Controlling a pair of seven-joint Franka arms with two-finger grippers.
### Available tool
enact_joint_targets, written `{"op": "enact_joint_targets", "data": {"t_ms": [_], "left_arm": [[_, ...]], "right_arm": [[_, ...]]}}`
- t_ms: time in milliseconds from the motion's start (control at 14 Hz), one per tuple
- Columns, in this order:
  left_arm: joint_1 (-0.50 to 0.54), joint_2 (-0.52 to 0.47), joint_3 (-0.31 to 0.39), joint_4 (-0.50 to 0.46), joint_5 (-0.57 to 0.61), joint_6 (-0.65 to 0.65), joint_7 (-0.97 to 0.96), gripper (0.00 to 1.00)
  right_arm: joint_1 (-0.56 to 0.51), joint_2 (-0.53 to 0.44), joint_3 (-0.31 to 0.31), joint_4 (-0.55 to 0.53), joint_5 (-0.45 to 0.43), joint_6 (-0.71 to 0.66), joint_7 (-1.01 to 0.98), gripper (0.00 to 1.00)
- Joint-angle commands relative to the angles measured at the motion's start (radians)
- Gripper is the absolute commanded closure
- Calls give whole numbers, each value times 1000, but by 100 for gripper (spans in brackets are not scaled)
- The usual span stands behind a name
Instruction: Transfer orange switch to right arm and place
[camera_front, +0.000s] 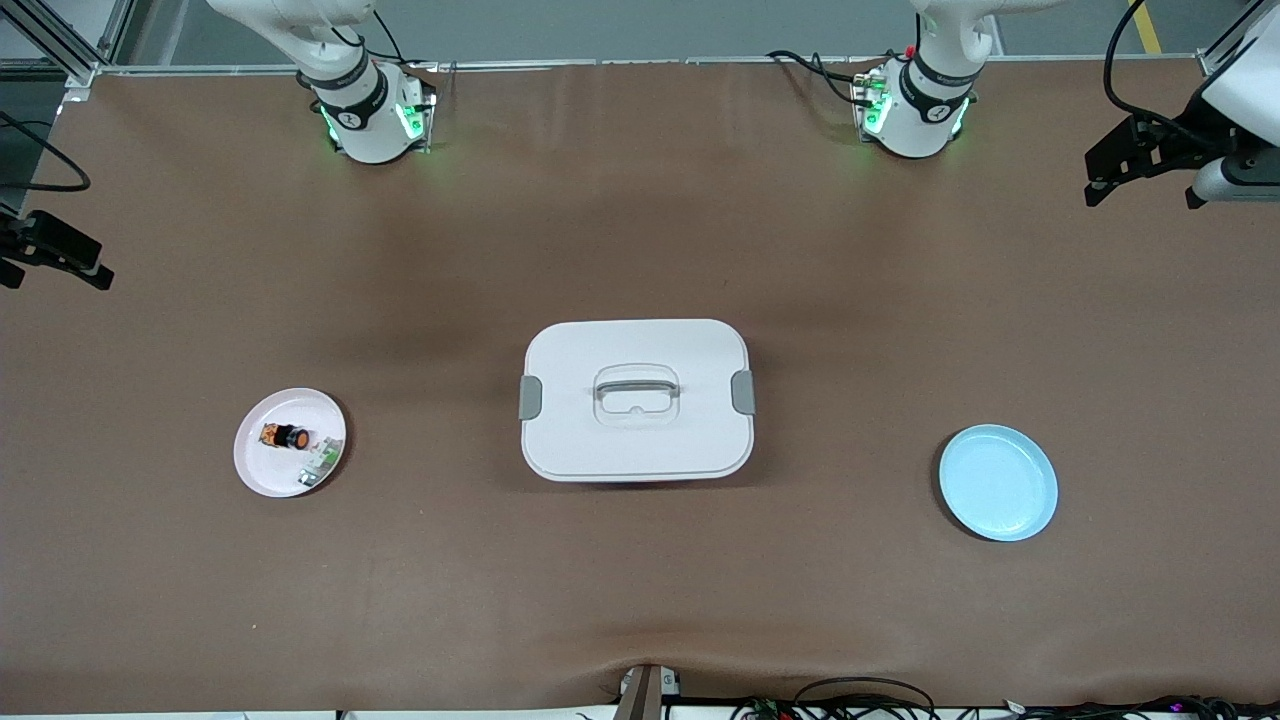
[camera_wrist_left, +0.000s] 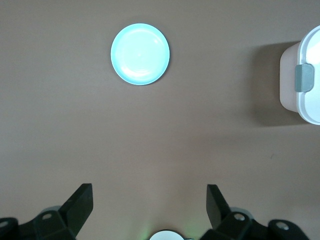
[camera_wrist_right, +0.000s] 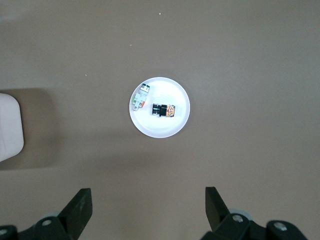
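The orange switch (camera_front: 287, 437) lies on the pink plate (camera_front: 262, 470) beside a white-and-green part (camera_front: 322, 460), so you have all the work left: your left hand (camera_wrist_left: 149, 202) and right hand (camera_wrist_right: 148, 202) both hang spread wide, holding nothing.

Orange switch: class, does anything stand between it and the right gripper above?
Nothing visible does. The orange switch lies uncovered on the pink plate beside a small white-and-green part, and the open right gripper hangs high over bare table near that plate.
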Motion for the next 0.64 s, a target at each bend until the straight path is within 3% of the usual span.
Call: {"op": "enact_joint_targets", "data": {"t_ms": [0, 571], "left_arm": [[7, 0, 1, 19, -23, -8, 21, 0], [7, -1, 1, 17, -70, -15, -36, 0]], "right_arm": [[-9, 10, 4, 43, -17, -12, -6, 0], [-12, 14, 3, 46, -8, -15, -5, 0]]}}
